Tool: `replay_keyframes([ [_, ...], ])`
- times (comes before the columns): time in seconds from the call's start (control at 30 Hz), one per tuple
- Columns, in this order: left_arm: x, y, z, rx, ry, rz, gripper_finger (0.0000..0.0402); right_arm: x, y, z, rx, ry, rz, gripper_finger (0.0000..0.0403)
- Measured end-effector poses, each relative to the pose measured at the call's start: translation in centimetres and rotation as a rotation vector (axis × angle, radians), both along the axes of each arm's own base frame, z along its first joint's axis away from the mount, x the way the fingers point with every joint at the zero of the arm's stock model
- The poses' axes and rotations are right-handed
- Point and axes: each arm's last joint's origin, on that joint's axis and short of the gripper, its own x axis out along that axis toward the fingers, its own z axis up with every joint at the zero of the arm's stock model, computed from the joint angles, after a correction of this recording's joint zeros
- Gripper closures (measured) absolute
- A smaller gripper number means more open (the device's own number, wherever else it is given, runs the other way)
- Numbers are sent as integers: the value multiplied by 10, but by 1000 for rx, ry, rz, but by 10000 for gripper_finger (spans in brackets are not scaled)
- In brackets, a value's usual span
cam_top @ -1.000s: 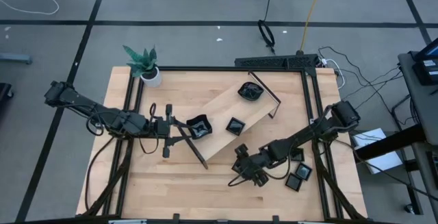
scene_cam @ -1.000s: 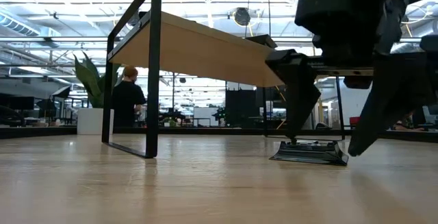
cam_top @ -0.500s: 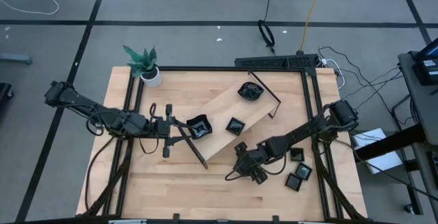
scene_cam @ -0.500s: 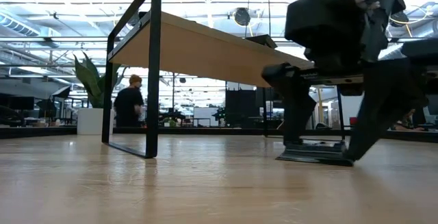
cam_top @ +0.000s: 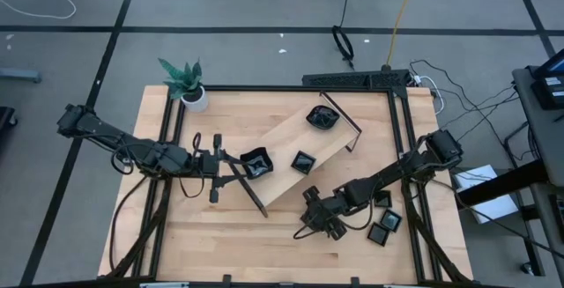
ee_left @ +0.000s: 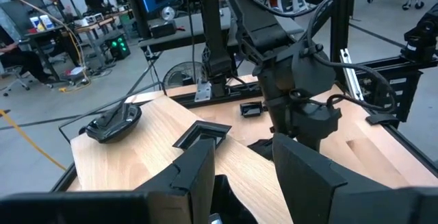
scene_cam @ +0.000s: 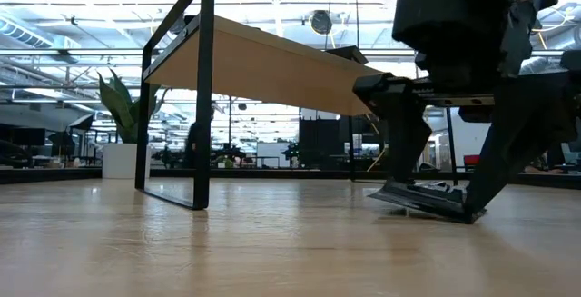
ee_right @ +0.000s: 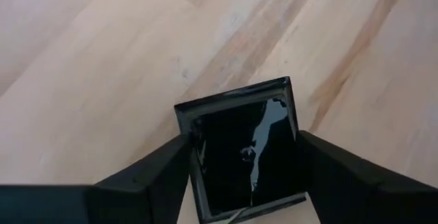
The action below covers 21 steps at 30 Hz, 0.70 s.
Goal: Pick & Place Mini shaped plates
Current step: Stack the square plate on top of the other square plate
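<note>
A pale wooden tray [cam_top: 304, 151] stands on its black end rails [scene_cam: 202, 88] mid-table and carries three mini shaped plates: a wavy one [cam_top: 324, 118], a square one [cam_top: 304, 162] and one at its left end [cam_top: 256, 163]. My left gripper [cam_top: 231, 162] hovers level at that end, fingers apart [ee_left: 243, 176]. That plate shows dark between them at the picture's bottom [ee_left: 229, 200]. My right gripper [cam_top: 322, 222] points down near the table's front right, shut on a square black plate [ee_right: 243, 148]. My left gripper: I cannot tell whether its fingers touch the plate between them; its own fingers hide the place. My right gripper pinches the square plate by two opposite edges [ee_right: 186, 148] between its two fingers [ee_right: 154, 179], slanting down from above. The plate is tilted: one side [scene_cam: 390, 190] is raised, the other [scene_cam: 467, 215] rests on the table.
Three more black plates [cam_top: 381, 198] [cam_top: 392, 222] [cam_top: 379, 233] lie on the table to the right of my right gripper. A potted plant [cam_top: 187, 81] stands at the far left corner. Bare wood lies along the near edge [cam_top: 229, 244].
My right gripper has swayed slightly toward the table's left and come back. The square plate between its fingers lay flat on the table a second ago; now it is tipped, one side raised, the other on the wood.
</note>
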Motion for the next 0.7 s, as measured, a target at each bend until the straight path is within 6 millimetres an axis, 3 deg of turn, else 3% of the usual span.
replay_keyframes([
  [0.37, 0, 0, 0, 0, 0, 0, 250, -8, 10, 28, 67, -82, -2, 168],
  [0.53, 0, 0, 0, 0, 0, 0, 250, -13, 8, 56, 116, -172, -9, 168],
  [0.7, 0, 0, 0, 0, 0, 0, 250, -26, 1, 98, 172, -312, 5, 168],
])
